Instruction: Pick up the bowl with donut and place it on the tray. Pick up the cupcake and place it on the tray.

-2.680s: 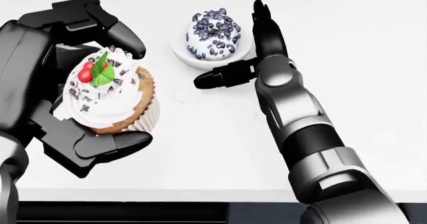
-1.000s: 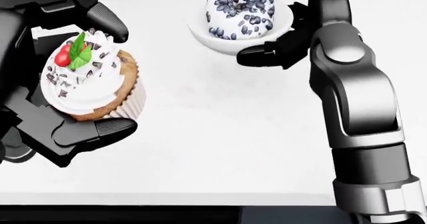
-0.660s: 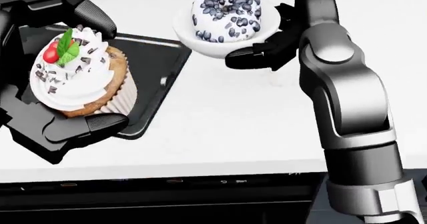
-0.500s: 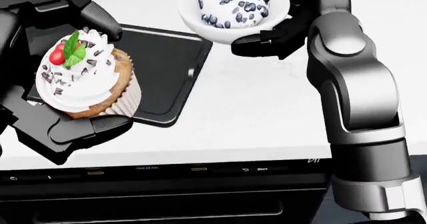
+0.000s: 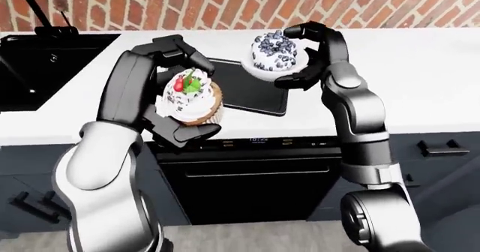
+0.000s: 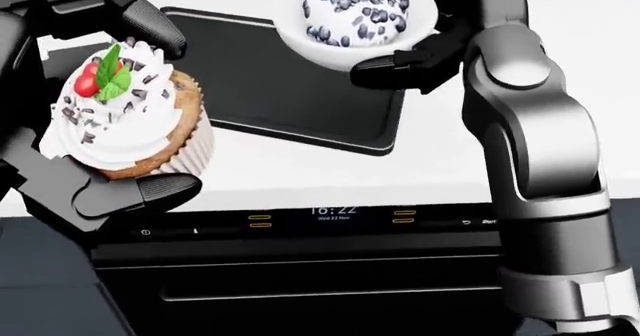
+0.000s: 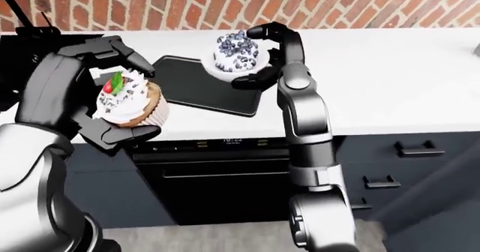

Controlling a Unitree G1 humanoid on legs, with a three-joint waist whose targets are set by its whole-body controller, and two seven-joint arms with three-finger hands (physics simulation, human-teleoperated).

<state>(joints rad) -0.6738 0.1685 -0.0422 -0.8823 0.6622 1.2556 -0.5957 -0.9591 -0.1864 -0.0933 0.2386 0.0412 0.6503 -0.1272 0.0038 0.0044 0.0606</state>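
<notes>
glossy white ceramic bowl [image 6: 330, 47], matt black tray [image 6: 290, 96], smooth white counter [image 5: 420, 77], rough brick wall [image 5: 300, 4].

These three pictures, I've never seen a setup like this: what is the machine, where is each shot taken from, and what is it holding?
It is a simulated humanoid robot with two arms and three-finger hands. All three pictures come from cameras on its head: one looks steeply down, the two eye views look out over the arms and show nearly the same scene. The left hand is closed round a cupcake with white frosting and a red berry, held out past the counter's edge. The right hand grips a white bowl holding a speckled donut, up above the black tray. The tray lies on a white counter with nothing on it yet. Behind is a brick wall, below a dark oven.
</notes>
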